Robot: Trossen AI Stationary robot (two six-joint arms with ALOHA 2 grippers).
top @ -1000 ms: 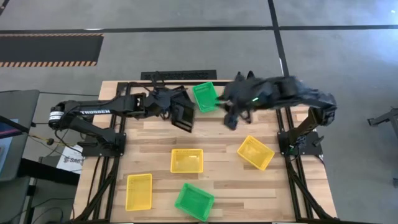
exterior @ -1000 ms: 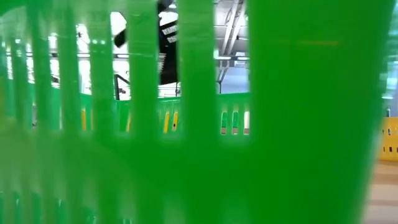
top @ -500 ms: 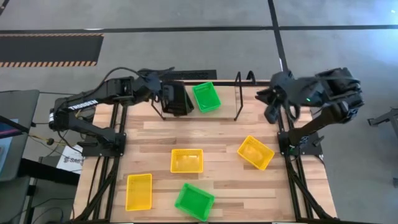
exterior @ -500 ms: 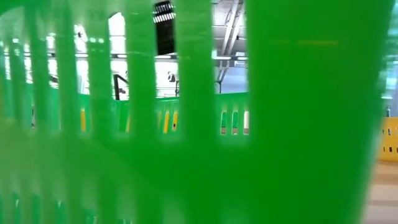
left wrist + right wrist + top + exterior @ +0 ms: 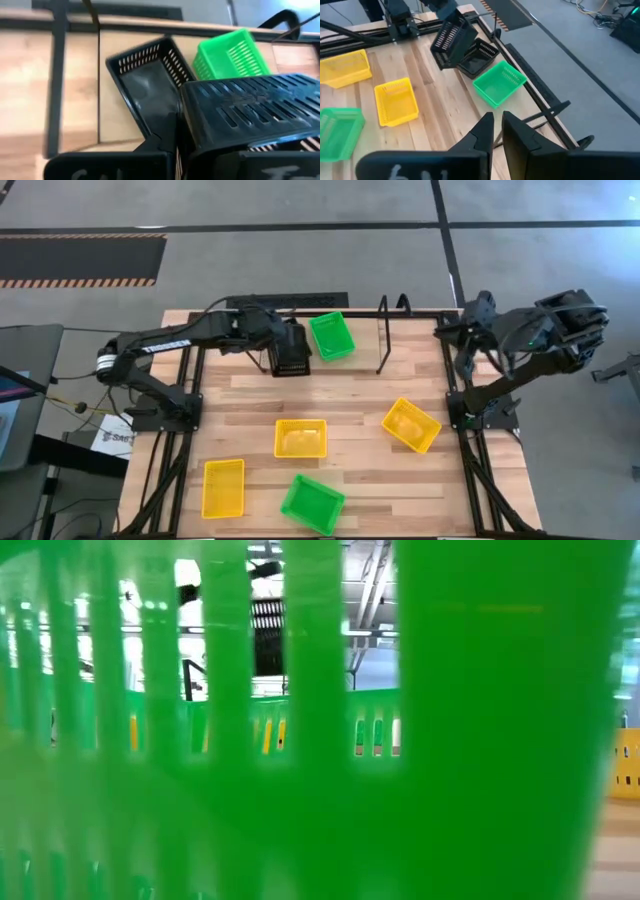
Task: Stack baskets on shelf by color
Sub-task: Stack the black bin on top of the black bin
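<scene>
From above, the left gripper (image 5: 281,350) is clenched on a black basket (image 5: 291,352), carrying it tilted over the far-left part of the table (image 5: 360,395), just left of a green basket (image 5: 331,336) that sits empty at the far edge. The shelf's wire frame (image 5: 381,335) stands just right of that green basket. Nearer lie three empty yellow baskets, one at centre (image 5: 300,437), one to the right (image 5: 410,424) and one at near left (image 5: 223,487), plus a second green basket (image 5: 312,503) at the near edge. The right gripper (image 5: 465,352) hangs past the table's far-right corner; whether it grips anything cannot be told here.

The low view is almost wholly blocked by the slotted wall of the near green basket (image 5: 480,740); through the slots only a sliver of the black basket (image 5: 267,635) shows.

The left wrist view reveals what the overhead hides: a second black basket (image 5: 147,85) resting empty on the table beneath the held one (image 5: 255,115), with the green basket (image 5: 230,50) beside it.

The right wrist view shows the right gripper's fingers (image 5: 517,135) nearly together, empty, above the table edge, with both black baskets (image 5: 465,47) and the green one (image 5: 499,84) beyond.
</scene>
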